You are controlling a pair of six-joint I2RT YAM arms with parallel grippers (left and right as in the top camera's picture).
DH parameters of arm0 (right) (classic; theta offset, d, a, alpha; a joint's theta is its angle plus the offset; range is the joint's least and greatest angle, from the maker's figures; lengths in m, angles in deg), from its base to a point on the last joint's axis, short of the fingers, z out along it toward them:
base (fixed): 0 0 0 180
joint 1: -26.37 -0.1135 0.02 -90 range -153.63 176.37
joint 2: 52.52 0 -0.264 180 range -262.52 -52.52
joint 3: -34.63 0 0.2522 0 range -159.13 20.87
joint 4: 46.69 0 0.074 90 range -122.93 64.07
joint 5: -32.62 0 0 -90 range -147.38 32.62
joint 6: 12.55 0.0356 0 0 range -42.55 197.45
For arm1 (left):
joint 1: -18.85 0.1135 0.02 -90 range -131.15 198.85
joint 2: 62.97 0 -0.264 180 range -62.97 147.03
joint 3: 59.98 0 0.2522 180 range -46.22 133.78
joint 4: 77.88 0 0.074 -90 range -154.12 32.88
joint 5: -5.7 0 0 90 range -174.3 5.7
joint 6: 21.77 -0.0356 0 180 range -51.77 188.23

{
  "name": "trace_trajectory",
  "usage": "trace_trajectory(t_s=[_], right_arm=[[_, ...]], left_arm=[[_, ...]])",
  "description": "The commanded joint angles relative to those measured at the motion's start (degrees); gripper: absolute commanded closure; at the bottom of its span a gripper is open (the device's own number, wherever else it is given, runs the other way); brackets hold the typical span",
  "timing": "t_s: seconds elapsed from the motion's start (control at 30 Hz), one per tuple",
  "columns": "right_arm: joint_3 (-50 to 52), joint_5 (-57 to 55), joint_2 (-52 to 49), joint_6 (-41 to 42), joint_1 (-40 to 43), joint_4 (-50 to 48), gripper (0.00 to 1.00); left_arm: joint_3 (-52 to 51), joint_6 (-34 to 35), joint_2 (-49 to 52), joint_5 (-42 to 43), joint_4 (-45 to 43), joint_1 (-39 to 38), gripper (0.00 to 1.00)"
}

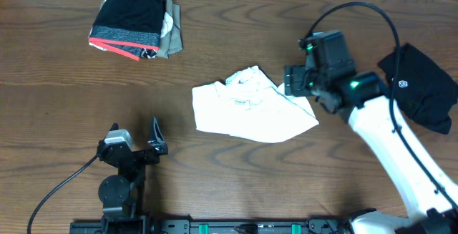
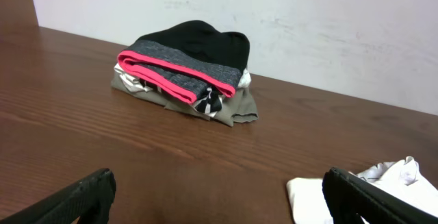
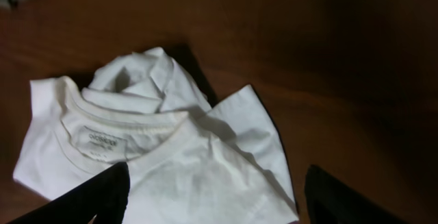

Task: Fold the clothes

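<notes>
The brown wooden table (image 1: 286,184) carries everything. Near its middle lies the white shirt (image 1: 247,112) – partly folded and wrinkled, collar and label facing up, one sleeve poking out toward the right arm. At the far left corner sits a pile of folded clothes (image 1: 136,21), a dark piece with a pink-red band on top. A black garment (image 1: 422,91) with a small white logo lies crumpled at the right edge, well apart from the shirt. The right fingers (image 3: 96,200) hang spread wide above the shirt's sleeve side, gripping nothing. The left fingers (image 2: 82,196) – near the front edge – are fully spread and empty.
</notes>
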Motion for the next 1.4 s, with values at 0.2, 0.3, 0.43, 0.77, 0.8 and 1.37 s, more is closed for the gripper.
trace_trajectory(t_s=[0.2,0.3,0.43,0.77,0.8,1.37], right_arm=[[1.0,24.7,-12.9,-20.6,5.0,-3.0,0.24],[1.0,26.5,-16.1,-21.9,4.6,-4.2,0.25],[1.0,26.5,-19.5,-24.1,4.3,-4.3,0.25],[1.0,31.8,-25.0,-31.8,4.3,-2.8,0.25],[1.0,31.8,-25.2,-32.0,4.3,-2.8,0.25],[1.0,24.9,-25.2,-37.5,4.3,-7.0,0.22]], left_arm=[[-0.8,-0.8,-0.4,-0.2,2.3,0.2,0.02],[-0.8,-0.8,-0.4,-0.2,2.3,0.2,0.02],[-0.8,-0.8,-0.4,-0.2,2.3,0.2,0.02],[-0.8,-0.8,-0.4,-0.2,2.3,0.2,0.02],[-0.8,-0.8,-0.4,-0.2,2.3,0.2,0.02],[-0.8,-0.8,-0.4,-0.2,2.3,0.2,0.02]])
